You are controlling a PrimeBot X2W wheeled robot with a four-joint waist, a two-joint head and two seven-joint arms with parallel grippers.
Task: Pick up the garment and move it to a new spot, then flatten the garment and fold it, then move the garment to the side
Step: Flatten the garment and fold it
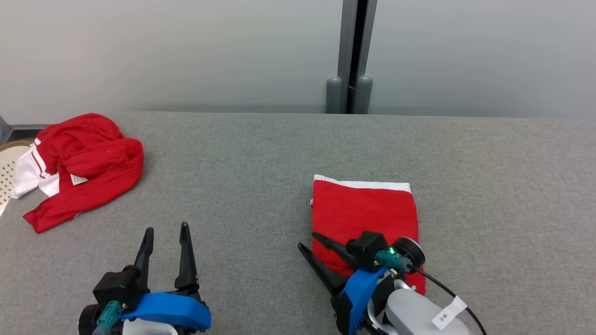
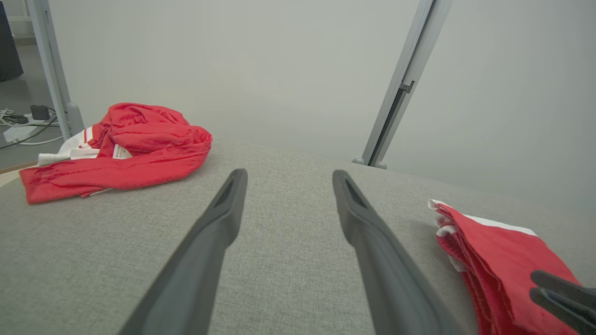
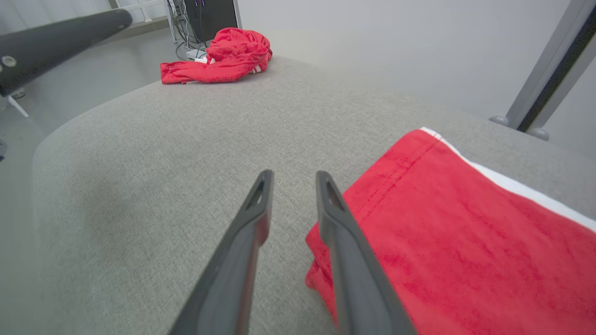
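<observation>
I see a grey cloth table [image 1: 260, 153] and pale wall [image 1: 186, 46]; left gripper [image 1: 166, 227] wide open, right gripper [image 1: 307, 239] half open by the folded red garment [image 1: 363, 209], both empty.

Left gripper [image 2: 289, 176] spread wide above grey desk [image 2: 288, 270]; at ten o'clock, crumpled red garment [image 2: 125, 149]; at four o'clock, folded red garment [image 2: 493, 251], right gripper [image 2: 536, 286] over its corner
</observation>
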